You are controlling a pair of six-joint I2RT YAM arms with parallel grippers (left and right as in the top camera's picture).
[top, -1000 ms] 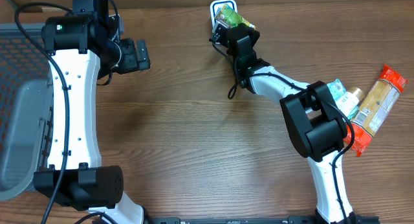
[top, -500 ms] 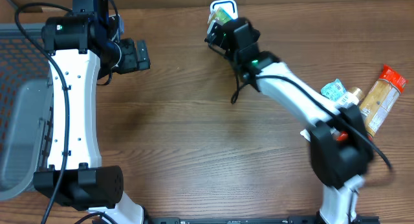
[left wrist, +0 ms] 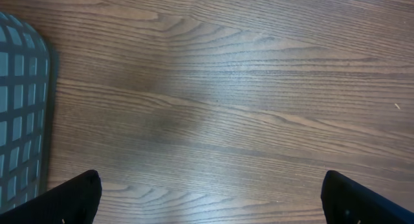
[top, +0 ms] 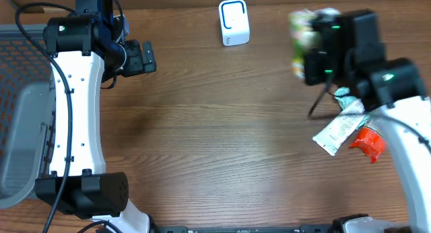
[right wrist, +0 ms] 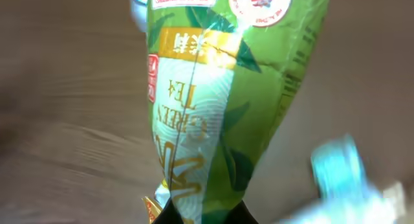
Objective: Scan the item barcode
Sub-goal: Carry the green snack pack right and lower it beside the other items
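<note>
Jaws of the right gripper (right wrist: 200,214) are clamped together on one pinched end of the green tea packet (right wrist: 220,94). The rest of the packet is seen standing straight out beyond the fingertips (printed front turned to the wrist camera, no barcode visible on that side). Gripping by the end is judged to leave both flat faces free for presenting to the scanner (top: 234,22). In the overhead view the packet is blurred, held up off the table (top: 222,145) and well apart from the scanner, off to its right. At that spot no reading is judged possible. Near the right arm a white pouch (top: 337,130) and a red packet (top: 369,142) are lying on the wood. The left gripper (top: 147,58) is parked at the far left, jaws spread wide with nothing between them, near the grey basket (top: 20,132).
</note>
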